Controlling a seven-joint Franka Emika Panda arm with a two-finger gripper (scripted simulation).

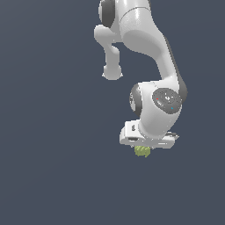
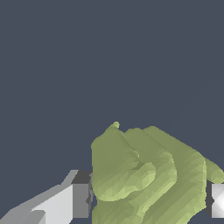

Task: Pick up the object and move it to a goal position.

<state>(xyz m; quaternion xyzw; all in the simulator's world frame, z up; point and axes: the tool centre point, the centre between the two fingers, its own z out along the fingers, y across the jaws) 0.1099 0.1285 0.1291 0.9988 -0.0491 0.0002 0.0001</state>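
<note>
We see the white gripper point(image 1: 142, 147) with its jaws closed on the small yellow-green object point(image 2: 148, 175), so the pick looks done and carrying it to a goal we cannot see remains

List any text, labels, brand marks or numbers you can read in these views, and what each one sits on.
None readable.
Arm's round joint cap: tiny red and blue specks, too small to read as signs.
Yellow-green ridged object and tool fingers: no markings in the wrist view.
</note>
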